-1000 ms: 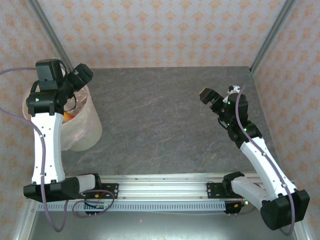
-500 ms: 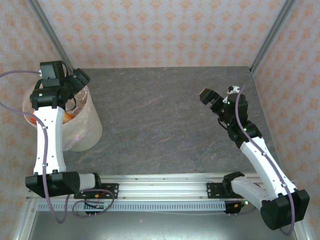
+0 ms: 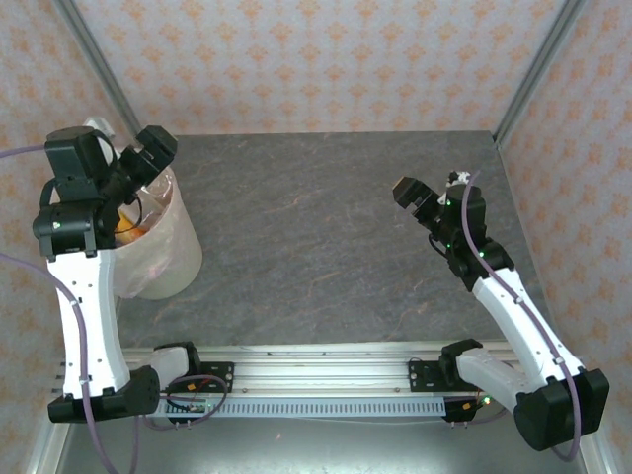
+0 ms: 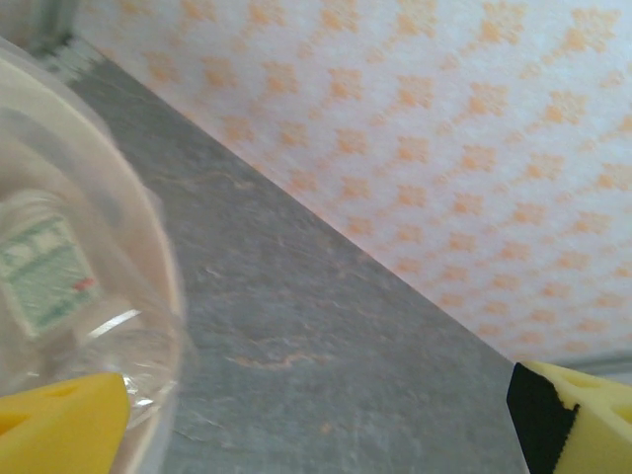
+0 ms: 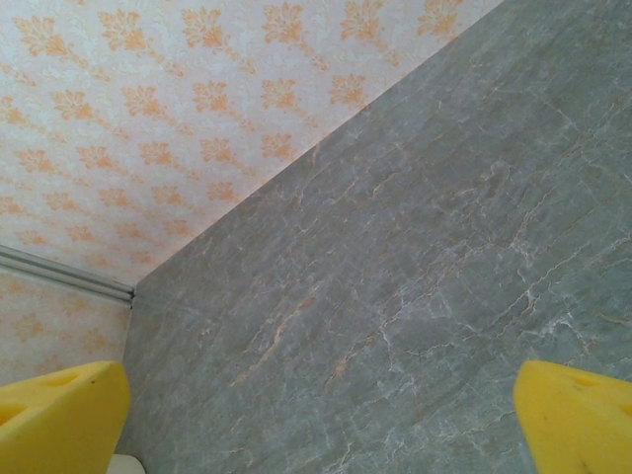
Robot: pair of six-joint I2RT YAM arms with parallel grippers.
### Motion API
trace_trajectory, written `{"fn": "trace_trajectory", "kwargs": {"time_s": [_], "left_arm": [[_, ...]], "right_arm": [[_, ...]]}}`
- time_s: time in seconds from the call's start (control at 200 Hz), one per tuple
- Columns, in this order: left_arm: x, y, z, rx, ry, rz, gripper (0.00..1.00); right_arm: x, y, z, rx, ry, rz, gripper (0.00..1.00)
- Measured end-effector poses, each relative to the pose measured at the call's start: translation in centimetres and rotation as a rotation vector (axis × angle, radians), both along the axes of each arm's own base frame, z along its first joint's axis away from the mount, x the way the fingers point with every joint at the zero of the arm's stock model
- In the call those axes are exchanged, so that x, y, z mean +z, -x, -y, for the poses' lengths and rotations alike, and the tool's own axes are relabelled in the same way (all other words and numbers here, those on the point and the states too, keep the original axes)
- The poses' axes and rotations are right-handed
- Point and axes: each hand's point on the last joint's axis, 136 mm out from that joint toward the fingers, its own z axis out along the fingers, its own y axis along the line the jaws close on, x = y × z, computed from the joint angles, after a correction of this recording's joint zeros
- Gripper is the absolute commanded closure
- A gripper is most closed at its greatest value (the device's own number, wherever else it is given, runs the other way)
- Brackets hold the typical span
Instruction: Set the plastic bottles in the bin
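Note:
The bin (image 3: 166, 259), a pale translucent bucket, stands at the table's far left. Plastic bottles (image 3: 128, 224) lie inside it, showing as orange patches past my left arm. In the left wrist view the bin's wall (image 4: 148, 296) curves down the left side, and a bottle with a green label (image 4: 41, 273) shows through it. My left gripper (image 3: 155, 147) hangs open above the bin's far rim with nothing between its yellow fingertips (image 4: 61, 425). My right gripper (image 3: 408, 191) is open and empty above bare table at the right; its yellow pads (image 5: 61, 415) frame only stone.
The grey marbled table (image 3: 326, 247) is enclosed by patterned walls (image 3: 326, 59) at the back and both sides, with metal posts (image 3: 538, 69) in the corners. A metal rail (image 3: 326, 380) carrying the arm bases runs along the near edge.
My left arm has swung its wrist toward the near edge and to the left, with the open gripper staying over the bin's far rim. The right arm has hardly moved.

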Motion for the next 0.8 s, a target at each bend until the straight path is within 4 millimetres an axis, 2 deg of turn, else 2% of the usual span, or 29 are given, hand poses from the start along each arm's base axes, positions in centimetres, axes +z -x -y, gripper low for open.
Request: {"fn": "trace_trajectory", "kwargs": {"time_s": [0.115,0.21,0.28,0.41,0.555,0.801], "left_arm": [[-1.2,-1.4,0.8,-0.051,0.029,-0.033,0.00],[-3.7,-3.0,-0.1,-0.022,0.022,-0.107,0.00],[-4.2,-3.7,-0.8,0.003,0.000,-0.121,0.00],[-4.8,-3.5,-1.8,0.047,-0.039,-0.129,0.00],[-5.3,-2.4,-2.9,0.101,-0.077,-0.156,0.00],[-5.3,-2.2,-2.9,0.096,-0.095,-0.175,0.00]], "right_arm": [[0.0,0.0,0.0,0.000,0.000,0.000,0.00],[0.0,0.0,0.0,-0.001,-0.003,-0.001,0.00],[0.0,0.0,0.0,-0.003,-0.008,-0.003,0.00],[0.0,0.0,0.0,-0.004,-0.010,-0.004,0.00],[0.0,0.0,0.0,-0.005,-0.009,-0.003,0.00],[0.0,0.0,0.0,-0.005,-0.009,-0.003,0.00]]}}
